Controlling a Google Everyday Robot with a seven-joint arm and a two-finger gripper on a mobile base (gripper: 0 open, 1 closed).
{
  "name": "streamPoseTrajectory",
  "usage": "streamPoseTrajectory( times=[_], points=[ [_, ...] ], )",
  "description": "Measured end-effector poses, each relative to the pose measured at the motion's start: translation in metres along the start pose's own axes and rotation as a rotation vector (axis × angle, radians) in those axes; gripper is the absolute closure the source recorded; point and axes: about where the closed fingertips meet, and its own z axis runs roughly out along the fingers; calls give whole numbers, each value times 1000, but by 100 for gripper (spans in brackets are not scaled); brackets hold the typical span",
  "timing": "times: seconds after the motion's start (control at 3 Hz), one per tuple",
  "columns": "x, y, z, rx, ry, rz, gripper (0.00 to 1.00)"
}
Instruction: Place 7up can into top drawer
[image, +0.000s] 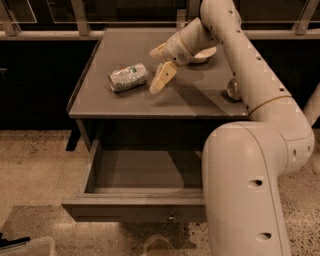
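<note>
The 7up can (129, 77), crinkled silver-white with green markings, lies on its side on the left part of the grey table top (120, 47). My gripper (158, 65) hovers just right of the can, apart from it, open and empty, with one pale finger (163, 78) pointing down toward the table. The top drawer (132, 210) is pulled out below the table. Its inside shows nothing in it, and its small round knob (171, 217) sits on the front panel. My arm hides the drawer's right part.
A white bowl (204, 52) sits at the back of the table behind my wrist. Another can (232, 89) at the table's right edge is mostly hidden by my arm. A railing (50, 34) runs behind the table. Speckled floor lies around it.
</note>
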Motion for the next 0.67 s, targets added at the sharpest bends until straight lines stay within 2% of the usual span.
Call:
streamPoseTrajectory(
  times=[0.67],
  points=[
    [-16, -8, 26, -27, -25, -34, 0]
  ],
)
